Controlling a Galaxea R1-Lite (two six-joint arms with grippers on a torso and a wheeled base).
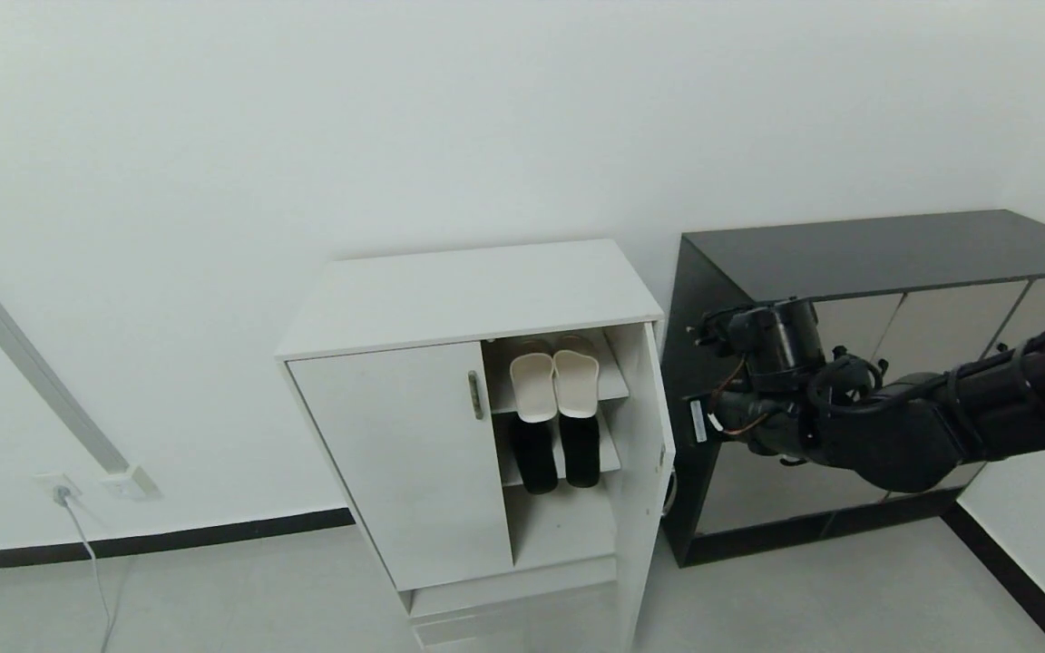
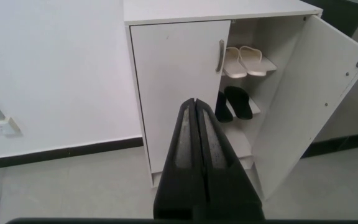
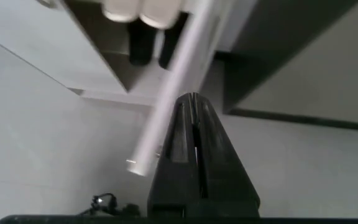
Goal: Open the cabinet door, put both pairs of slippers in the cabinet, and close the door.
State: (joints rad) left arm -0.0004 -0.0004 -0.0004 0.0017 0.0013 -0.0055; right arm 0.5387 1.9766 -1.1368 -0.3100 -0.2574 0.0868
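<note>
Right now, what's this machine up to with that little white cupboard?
The robot is putting slippers away. In the cabinet, the white slippers sit on the upper shelf, the black slippers on the shelf below. The door stands open, not yet closed. The right gripper, fingers shut and empty, is beside that door's edge.

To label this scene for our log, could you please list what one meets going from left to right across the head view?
Wall socket → closed cabinet door → door handle → white slippers → open cabinet door → black cabinet.
</note>
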